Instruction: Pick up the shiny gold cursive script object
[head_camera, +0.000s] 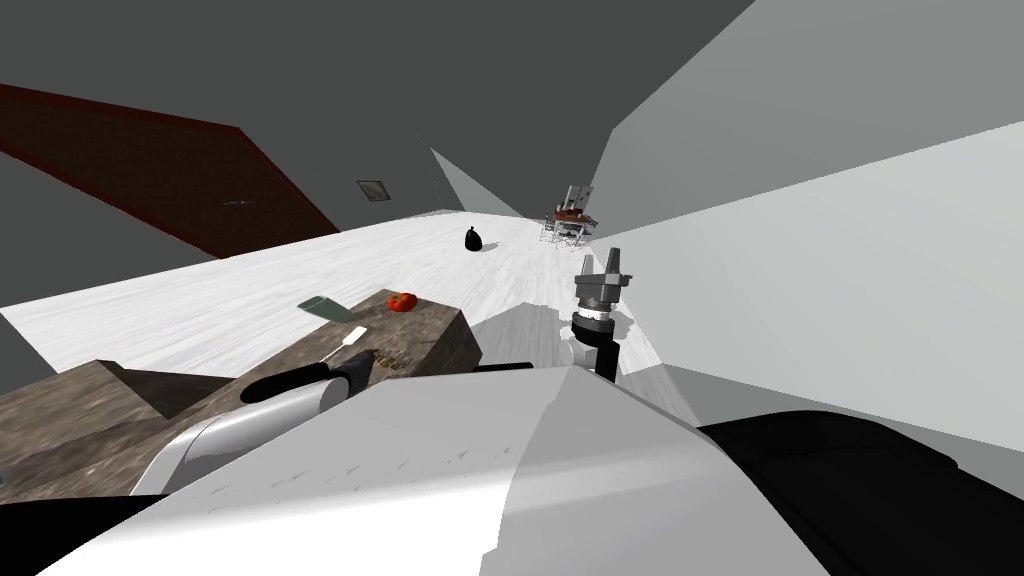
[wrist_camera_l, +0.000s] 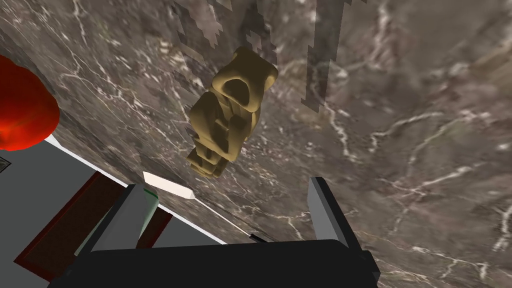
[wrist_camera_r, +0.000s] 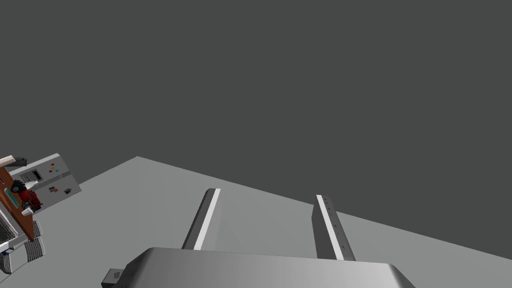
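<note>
On the dark, white-veined worktop (wrist_camera_l: 410, 125) lies the gold script object (wrist_camera_l: 232, 112), a chunky run of joined letters seen end-on from the left wrist. It rests flat on the stone, well inside the edge. A round red object (wrist_camera_l: 22, 110) sits off to one side, apart from it, and a small white flat piece (wrist_camera_l: 167, 185) lies near the worktop's edge, close to one fingertip.

The left gripper (wrist_camera_l: 225, 185) hovers just short of the gold piece. Its fingers (wrist_camera_l: 325, 215) are spread wide and hold nothing, and the piece lies beyond their tips, roughly on the line between them. Nothing touches it.

The right gripper (head_camera: 600, 262) is raised beside the chest, away from the worktop, with its fingers spread and empty.

As I judge it, the reach is nearly done and the grasp has not begun. What is left is to move the left hand forward and down until the fingers straddle the letters, then close and lift. The piece looks narrow and lumpy, so the fingers may need to close across its thin side to hold it.
</note>
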